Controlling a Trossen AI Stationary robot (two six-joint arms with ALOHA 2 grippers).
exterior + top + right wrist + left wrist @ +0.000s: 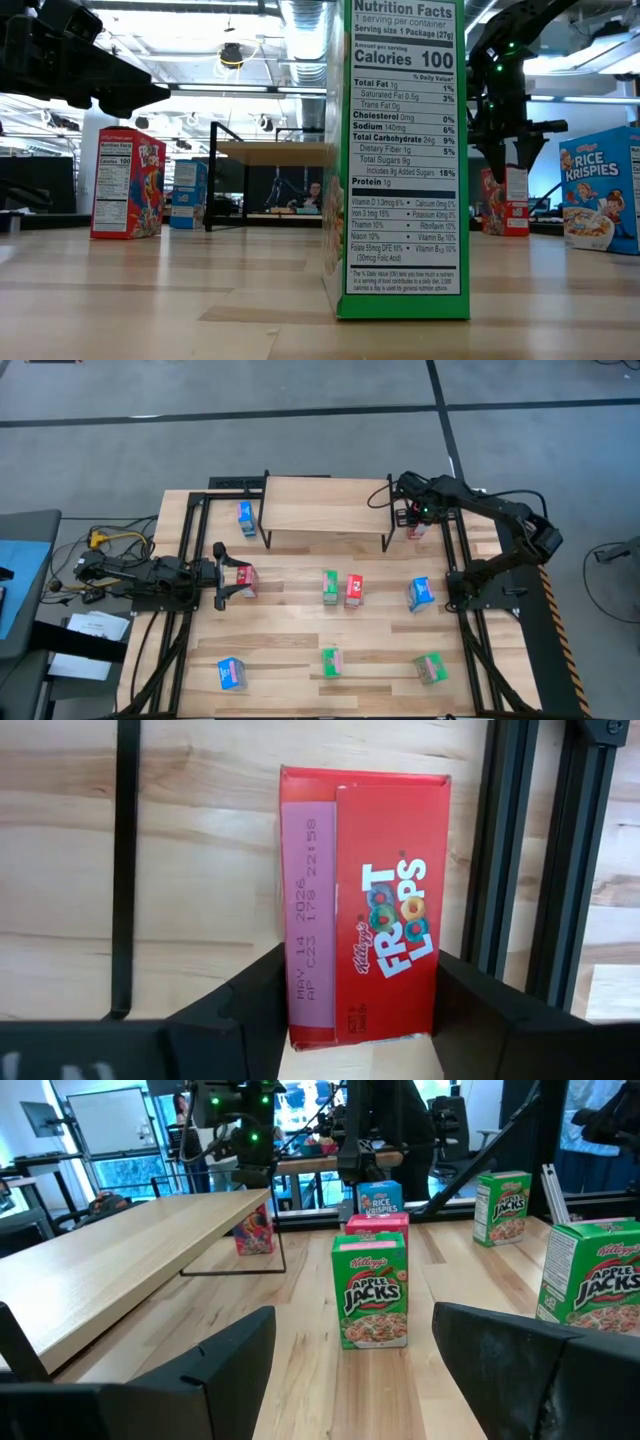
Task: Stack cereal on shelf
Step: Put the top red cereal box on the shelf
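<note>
The shelf (325,510) stands at the table's far middle, with its plank top bare. Small cereal boxes stand upright on the table. My right gripper (360,1020) points steeply down at a red box (365,900) just off the shelf's right end and is shut on it. At the table's left my left gripper (228,575) is level and open, above another red box (246,581). Its fingers (230,1370) have nothing between them. A blue box (246,518) stands by the shelf's left legs. My right gripper pinches the red box between its two fingers, which meet the two long edges of the box's top face (296,1010) at one end of that face. The fingers come from above, pointing steeply down. The box stands upright with its base on the table (505,228).
Mid-table stand a green box (330,586), a red one (354,590) and a blue one (420,595). Near the front edge stand a blue box (231,674) and two green ones (331,661) (431,668). A black shelf leg (125,870) and frame rails (510,850) flank the held box.
</note>
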